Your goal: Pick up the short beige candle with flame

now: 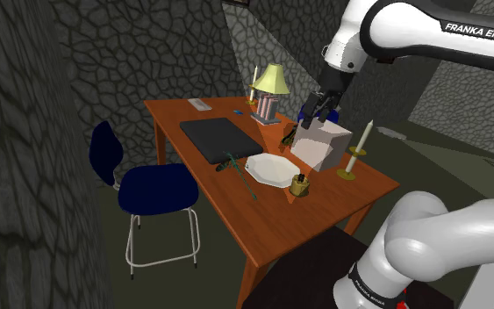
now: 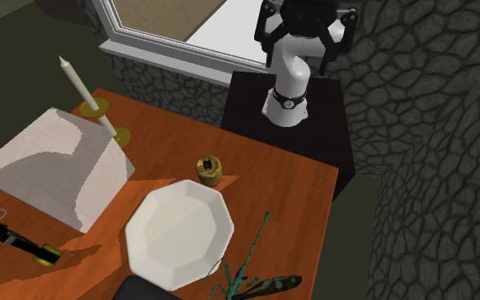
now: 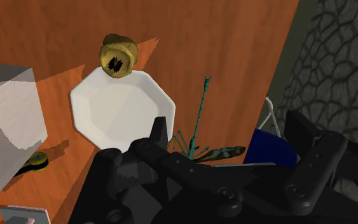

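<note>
The short candle point(image 1: 300, 185) is a squat dull-gold stub with a dark wick top, standing on the wooden desk point(image 1: 341, 197) just beside a white octagonal plate point(image 1: 271, 168). In the second exterior view the candle point(image 2: 209, 168) stands at the plate's point(image 2: 178, 230) far rim. The wrist view shows the candle point(image 3: 119, 56) well ahead of the fingers, touching the plate's point(image 3: 117, 108) edge. My black gripper point(image 1: 319, 111) hangs above the white box point(image 1: 321, 145), apart from the candle. Its fingers point(image 3: 160, 130) stand apart with nothing between them.
A tall white candle in a brass holder point(image 1: 356, 154) stands beside the box. A green stem point(image 1: 240, 171), a dark flat pad point(image 1: 218, 138) and a yellow-shaded lamp point(image 1: 269, 88) share the desk. A blue chair point(image 1: 153, 186) stands at the desk's side. A black thing with round yellow-ringed ends lies near the box.
</note>
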Available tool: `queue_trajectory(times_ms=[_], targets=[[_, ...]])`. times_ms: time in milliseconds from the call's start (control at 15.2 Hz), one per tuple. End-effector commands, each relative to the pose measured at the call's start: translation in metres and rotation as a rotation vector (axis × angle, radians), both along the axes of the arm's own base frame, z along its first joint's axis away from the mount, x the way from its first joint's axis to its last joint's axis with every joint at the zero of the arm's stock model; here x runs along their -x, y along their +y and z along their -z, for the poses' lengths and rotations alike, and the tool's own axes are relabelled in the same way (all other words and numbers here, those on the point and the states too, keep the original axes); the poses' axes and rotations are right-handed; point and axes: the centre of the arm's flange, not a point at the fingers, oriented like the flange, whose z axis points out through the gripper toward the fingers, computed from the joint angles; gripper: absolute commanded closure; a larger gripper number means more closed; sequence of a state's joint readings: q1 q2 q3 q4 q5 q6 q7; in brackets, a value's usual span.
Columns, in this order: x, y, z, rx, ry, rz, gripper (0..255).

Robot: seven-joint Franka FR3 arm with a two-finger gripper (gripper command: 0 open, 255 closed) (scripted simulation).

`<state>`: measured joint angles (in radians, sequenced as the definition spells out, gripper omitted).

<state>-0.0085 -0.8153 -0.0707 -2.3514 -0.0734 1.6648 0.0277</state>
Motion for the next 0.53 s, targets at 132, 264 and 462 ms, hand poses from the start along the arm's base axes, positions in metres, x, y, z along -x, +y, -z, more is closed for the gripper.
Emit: queue_trajectory(times_ms=[132, 264, 462], targets=[[-0.004, -0.015, 0.022, -0.002, 0.012, -0.010, 0], [-0.007, -0.029, 0.044, -0.004, 0.024, -0.019, 0], [-0.012, -0.051, 0.077, -0.008, 0.042, -0.034, 0]])
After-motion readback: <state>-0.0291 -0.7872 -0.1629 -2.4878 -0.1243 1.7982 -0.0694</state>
